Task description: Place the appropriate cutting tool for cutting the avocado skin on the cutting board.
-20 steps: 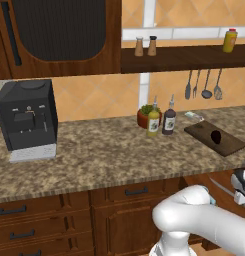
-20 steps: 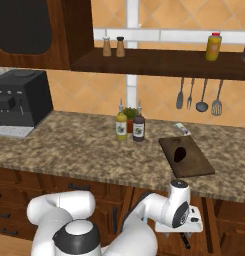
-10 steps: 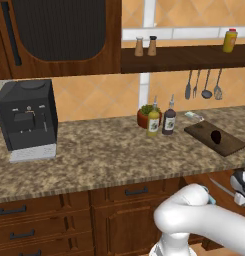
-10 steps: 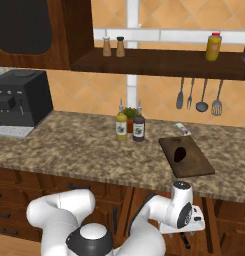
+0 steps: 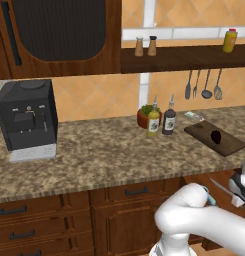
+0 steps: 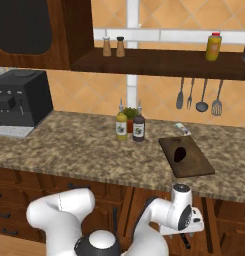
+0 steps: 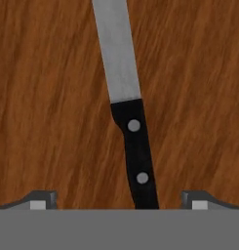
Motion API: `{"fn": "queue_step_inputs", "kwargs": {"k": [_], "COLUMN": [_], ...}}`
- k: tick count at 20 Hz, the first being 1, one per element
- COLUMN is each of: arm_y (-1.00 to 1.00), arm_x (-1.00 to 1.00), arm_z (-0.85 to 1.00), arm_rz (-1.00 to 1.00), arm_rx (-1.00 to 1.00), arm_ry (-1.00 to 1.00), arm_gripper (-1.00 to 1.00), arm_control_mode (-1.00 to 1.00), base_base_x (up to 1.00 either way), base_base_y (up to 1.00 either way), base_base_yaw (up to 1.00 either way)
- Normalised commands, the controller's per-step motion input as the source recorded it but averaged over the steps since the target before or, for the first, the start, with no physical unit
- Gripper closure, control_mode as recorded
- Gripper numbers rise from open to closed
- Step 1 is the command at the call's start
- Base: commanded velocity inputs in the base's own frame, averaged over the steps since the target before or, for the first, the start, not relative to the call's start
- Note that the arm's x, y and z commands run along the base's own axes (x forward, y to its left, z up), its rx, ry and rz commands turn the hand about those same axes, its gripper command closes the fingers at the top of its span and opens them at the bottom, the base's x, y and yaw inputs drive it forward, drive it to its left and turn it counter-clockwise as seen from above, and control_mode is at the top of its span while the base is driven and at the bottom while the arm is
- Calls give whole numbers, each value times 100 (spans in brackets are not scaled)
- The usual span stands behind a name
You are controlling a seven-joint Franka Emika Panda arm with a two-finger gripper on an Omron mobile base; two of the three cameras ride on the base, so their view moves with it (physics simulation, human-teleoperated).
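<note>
Hand view looks straight down on the knife (image 7: 128, 102), lying on a brown wood surface, its grey blade running up and away and its black riveted handle reaching down toward the pincer (image 7: 119, 197). The two fingertips (image 7: 40, 199) stand wide apart, one on either side of the handle and clear of it, so the pincer is spread and holds nothing yet. In the left base view the hand sits low at the right edge, below the worktop's (image 5: 109, 155) front edge, with the knife (image 5: 220, 187) showing just beside it as a slim grey streak; a small blue-handled tool (image 5: 209, 198) lies near it and is not the one wanted. Over the last second the hand has crept a little lower and nearer the blade in the right base view, where the pincer (image 6: 185, 239) hangs in front of the lower cabinets; the scene on the worktop has not altered. That suggests the approach is nearly over and the grasp is the step in hand. The board (image 6: 186, 156) waits up on the worktop, right of the two bottles (image 6: 129, 125), with the avocado (image 6: 180, 154) resting on it. After closing on the handle, the arm must lift well up and carry the knife onto a bare part of the board, beside the avocado.
</note>
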Motion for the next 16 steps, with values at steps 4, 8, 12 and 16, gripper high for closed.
{"fn": "queue_step_inputs", "kwargs": {"k": [4,8,12,16], "arm_y": [-1,-10,-22,-9], "arm_x": [27,22,2,-18], "arm_z": [-28,-26,-26,-49], "arm_rz": [0,0,0,0], "arm_rx": [0,0,0,0], "arm_ry": [0,0,0,0], "arm_gripper": [-100,-100,-100,-100], "arm_control_mode": [-100,-100,-100,-100], "base_base_x": [0,0,0,0], "base_base_y": [0,0,0,0], "base_base_yaw": [0,0,0,0]}}
